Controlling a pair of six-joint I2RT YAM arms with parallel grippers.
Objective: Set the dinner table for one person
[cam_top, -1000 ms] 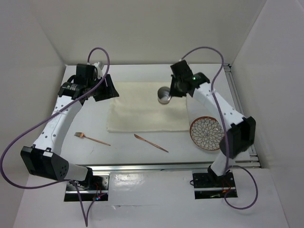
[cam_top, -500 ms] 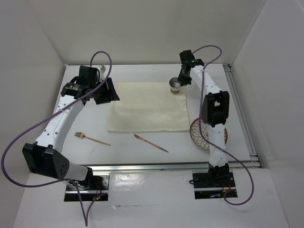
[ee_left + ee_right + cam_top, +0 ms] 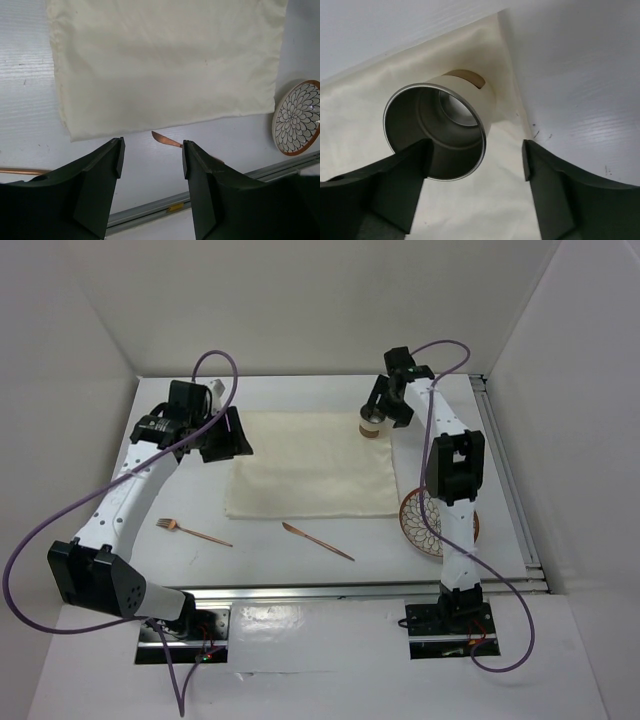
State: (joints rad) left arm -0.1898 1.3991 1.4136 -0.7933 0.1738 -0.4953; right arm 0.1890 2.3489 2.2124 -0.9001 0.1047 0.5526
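Movement on the left side is negligible over the last second: the left gripper [image 3: 226,436] hangs above the placemat's left edge as before, its jaws set moderately apart with nothing between them. Copper fork [image 3: 193,532] lies on the bare dinner table [image 3: 260,565], near the cloth's near-left corner; position unchanged. Cream placemat [image 3: 305,470] sits flat in mid-table with nothing on its middle. Copper knife [image 3: 317,541] lies at a slant just beside the cloth's near edge, not moved.

The change is on the right. A second ago the steel-lined cup [image 3: 445,130] was held over the far middle of the cloth; it has since been carried rightward and now stands upright, mouth up, on the far right corner of the placemat. The right gripper [image 3: 476,147] straddles its wall with jaws wide. The right finger is well clear of the cup wall; whether the left finger touches the rim cannot be told. Judged from this, the cup is released or on the point of release.

Patterned plate [image 3: 410,525] rests on the table just beside the cloth's near right corner, partly covered by the extended right arm [image 3: 455,465].

Assessment: cup placement looks done. Plate, fork and knife are not yet set in place, so most of the task remains.
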